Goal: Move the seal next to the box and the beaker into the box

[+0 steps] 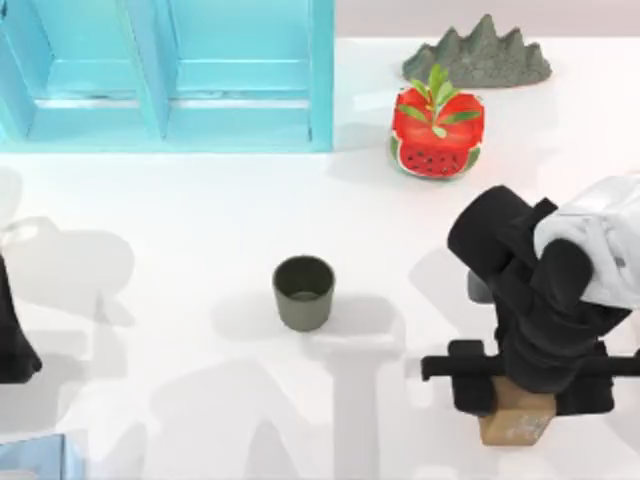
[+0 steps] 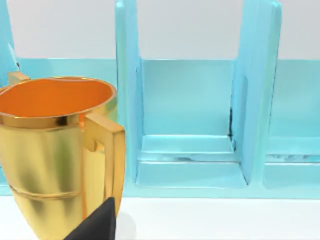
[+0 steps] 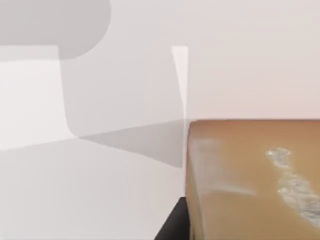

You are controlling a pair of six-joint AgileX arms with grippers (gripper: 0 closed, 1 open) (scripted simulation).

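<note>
My right gripper (image 1: 520, 405) sits directly over the seal (image 1: 517, 420) at the table's right; whether it grips, I cannot tell. The beaker (image 1: 303, 292) stands mid-table.

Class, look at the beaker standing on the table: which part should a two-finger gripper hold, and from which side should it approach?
Probably from above, the fingers closing across the outside wall of the beaker just below the rim. It stands upright, mouth up, round and handleless, with bare table around it.

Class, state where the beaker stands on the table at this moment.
In the top view the beaker stands upright near the table's middle, apart from the blue box behind it and the seal toward the right.
</note>
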